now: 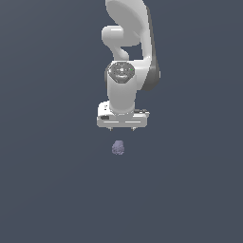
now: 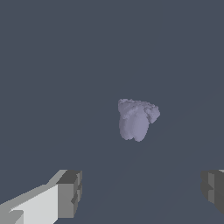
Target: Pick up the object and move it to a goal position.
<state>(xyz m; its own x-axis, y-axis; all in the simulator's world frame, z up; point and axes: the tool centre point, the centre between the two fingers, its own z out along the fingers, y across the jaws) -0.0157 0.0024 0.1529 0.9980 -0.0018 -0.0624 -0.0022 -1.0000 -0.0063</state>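
Observation:
The object (image 1: 118, 147) is a small lumpy pale purple-grey blob on the dark grey ground, just below the gripper in the exterior view. It also shows in the wrist view (image 2: 136, 119), apart from the fingers. My white gripper (image 1: 122, 129) hangs above it, pointing down, open and empty. In the wrist view the gripper (image 2: 142, 192) has its two grey fingertips (image 2: 70, 194) spread wide, with nothing between them. The object lies beyond the gap, not between the fingers.
The white arm (image 1: 128, 42) rises behind the gripper in the exterior view. The plain dark grey ground (image 1: 47, 190) fills the rest of both views. No other objects or goal marker show.

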